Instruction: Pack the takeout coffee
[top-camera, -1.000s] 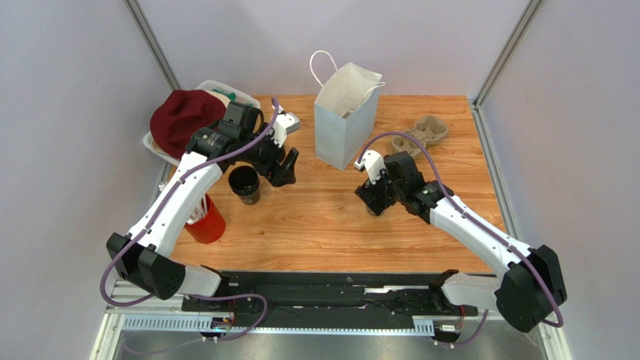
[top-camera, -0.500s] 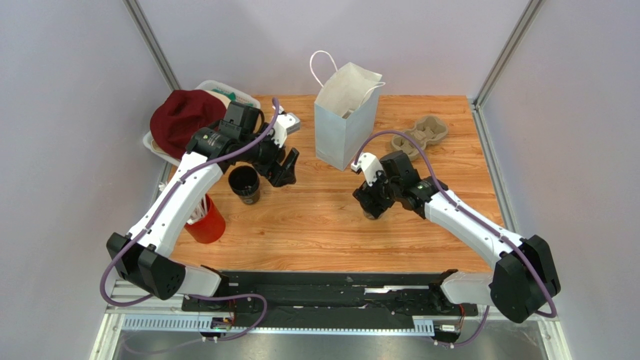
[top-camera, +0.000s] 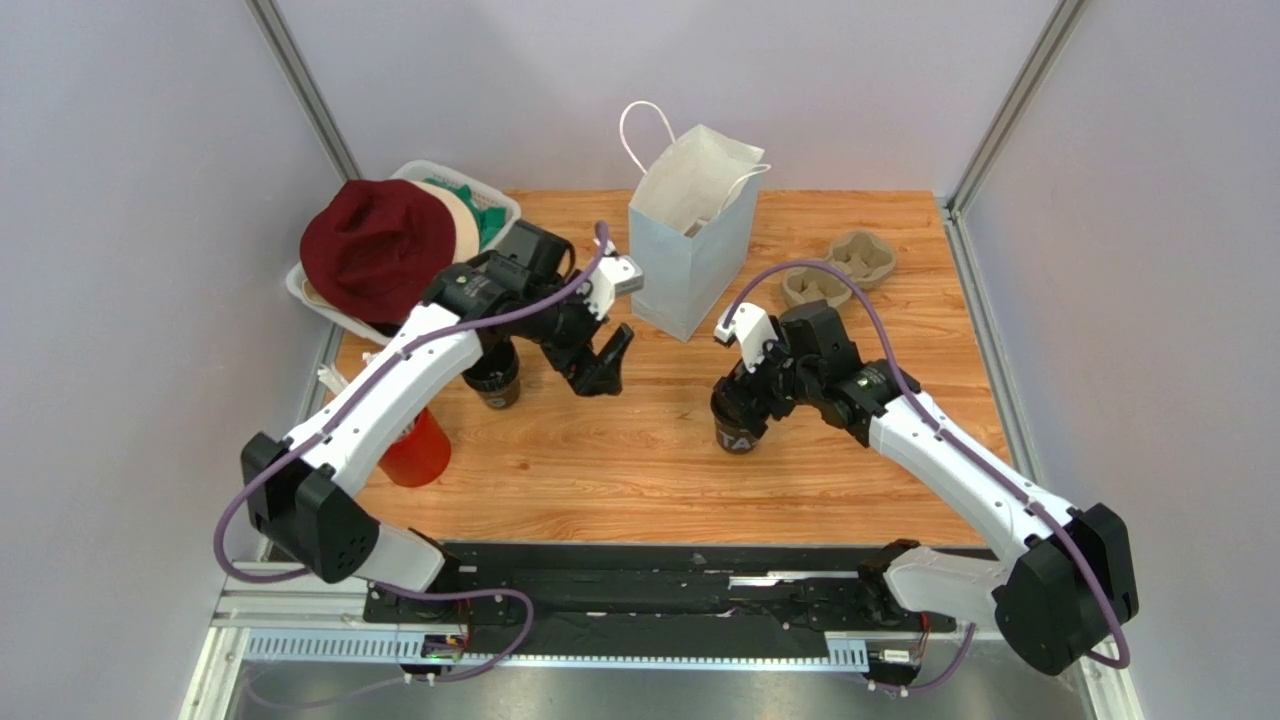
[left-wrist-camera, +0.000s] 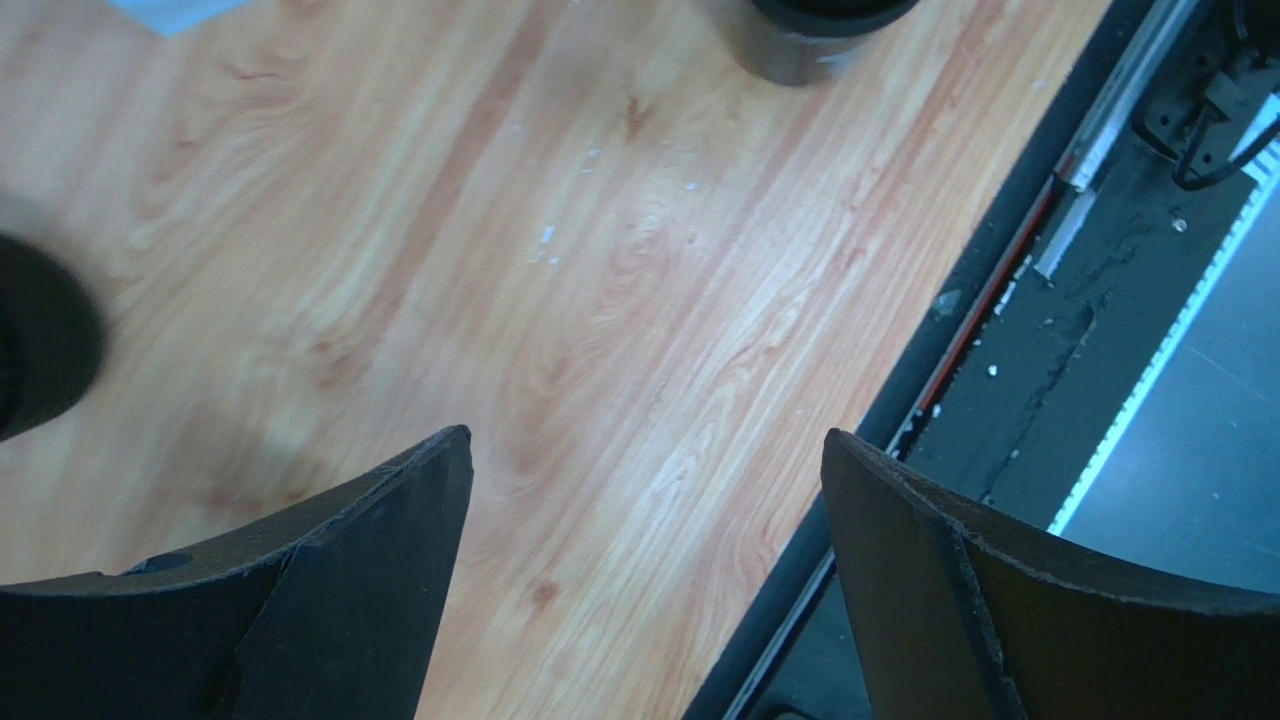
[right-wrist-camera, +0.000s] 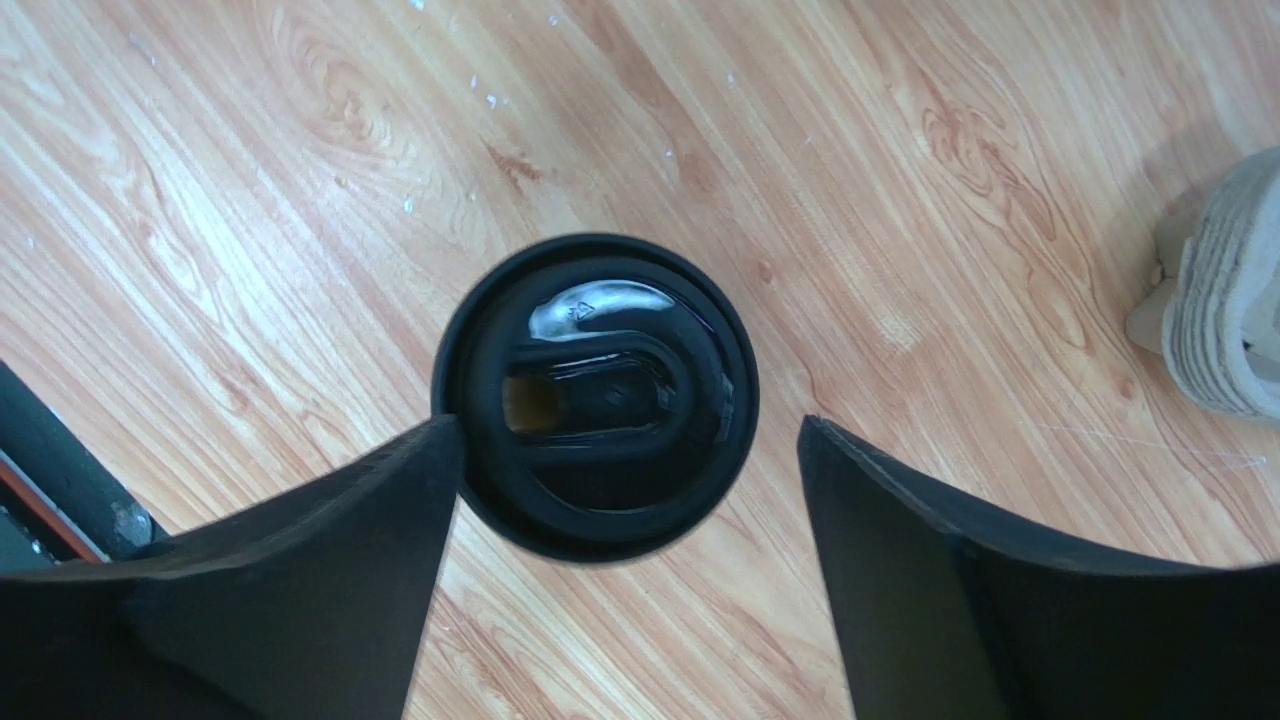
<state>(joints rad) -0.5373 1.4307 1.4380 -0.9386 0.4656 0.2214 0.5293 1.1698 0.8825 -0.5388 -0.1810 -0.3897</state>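
Note:
The takeout coffee (top-camera: 736, 431) is a black cup with a black lid, standing on the wood right of centre. My right gripper (top-camera: 745, 396) hovers just above it, open. In the right wrist view the lid (right-wrist-camera: 597, 393) sits between the spread fingers, nearer the left one, and my right gripper (right-wrist-camera: 627, 428) holds nothing. A second black cup (top-camera: 492, 378), open-topped, stands partly under my left arm. My left gripper (top-camera: 607, 362) hangs open over bare wood right of that cup. In the left wrist view my left gripper (left-wrist-camera: 643, 443) is empty.
A pale-blue paper bag (top-camera: 684, 225) stands open at the back centre. A tan pulp cup tray (top-camera: 842, 267) lies to its right. A red cup (top-camera: 418, 447) stands near the left arm, and a dark red hat (top-camera: 373, 240) lies on a white bin (top-camera: 458, 176).
My left gripper has shifted a little right and toward the front. My right gripper has shifted and lifted slightly, uncovering the lidded cup below it.

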